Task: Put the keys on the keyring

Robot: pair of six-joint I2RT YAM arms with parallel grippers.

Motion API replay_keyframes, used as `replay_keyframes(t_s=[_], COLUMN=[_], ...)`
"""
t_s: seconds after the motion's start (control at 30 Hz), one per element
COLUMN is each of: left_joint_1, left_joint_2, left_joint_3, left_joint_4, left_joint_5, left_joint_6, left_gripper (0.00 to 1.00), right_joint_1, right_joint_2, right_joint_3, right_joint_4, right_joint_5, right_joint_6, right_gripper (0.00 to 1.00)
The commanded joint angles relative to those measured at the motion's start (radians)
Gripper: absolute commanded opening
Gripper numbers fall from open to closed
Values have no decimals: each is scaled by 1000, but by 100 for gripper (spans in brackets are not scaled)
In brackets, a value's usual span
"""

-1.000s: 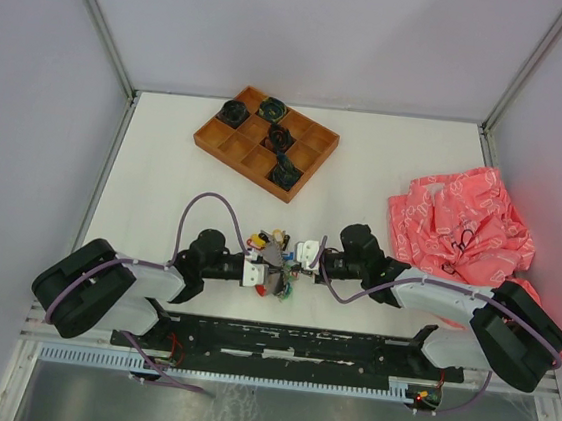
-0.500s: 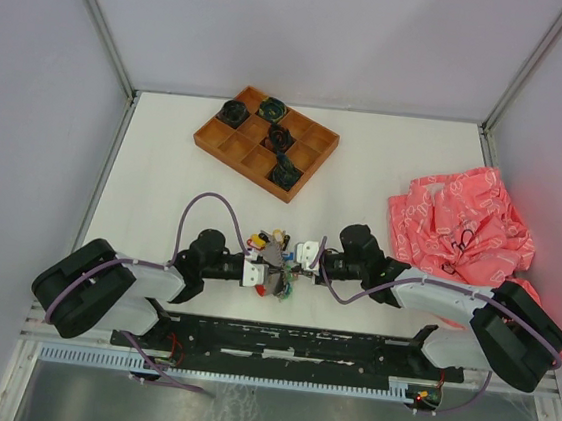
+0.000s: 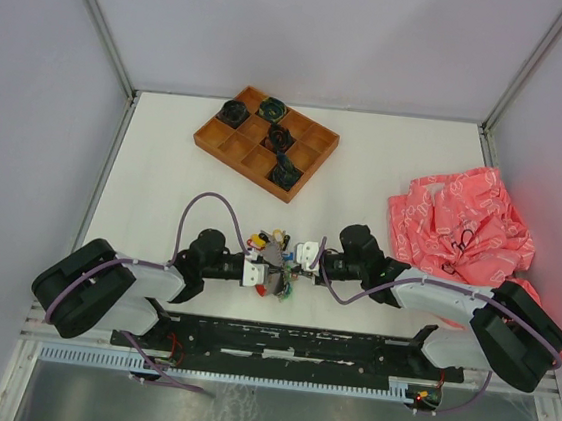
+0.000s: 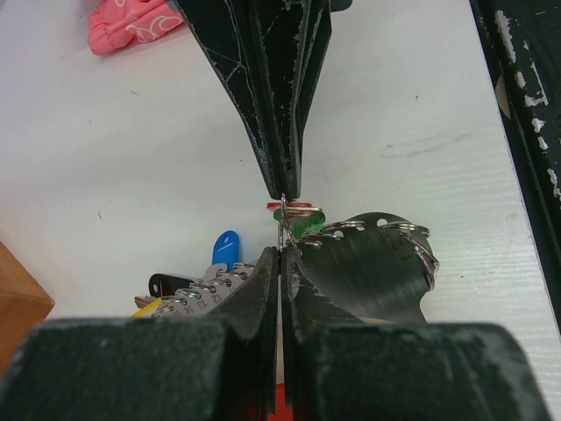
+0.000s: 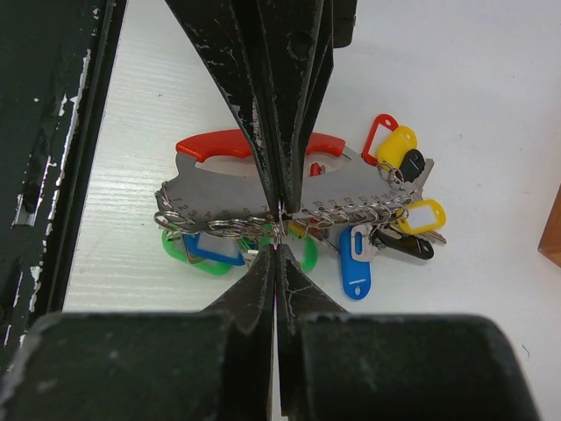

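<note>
Top: left gripper point(image 3: 258, 270) and right gripper point(image 3: 303, 257) meet over the keyring point(image 3: 277, 262), at the table's point(image 3: 166, 158) 6 o'clock.
Left wrist: left gripper point(image 4: 282, 226) is pinched shut on a green key's point(image 4: 308, 226) wire ring.
Right wrist: right gripper point(image 5: 279, 230) is closed on the same wire ring. Keys point(image 5: 355, 267) hang from 3 to 7 o'clock. Likely nearly done, with this key remaining.
</note>
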Motion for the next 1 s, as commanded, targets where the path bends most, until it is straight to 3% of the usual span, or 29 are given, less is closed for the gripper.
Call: replay_keyframes(t_s=[0.0, 0.97], left_joint_1=[-4, -4], left_joint_2=[-10, -21], left_joint_3=[30, 33], left_joint_4=[60, 35], left_joint_5=[32, 36], left_joint_6=[36, 42], left_gripper=[3, 3], right_joint_1=[10, 23], right_joint_2=[-6, -36], right_joint_3=[30, 32], right_joint_4=[25, -7], right_joint_5=[-24, 15], right_joint_6=[0, -13], right_gripper=[1, 1])
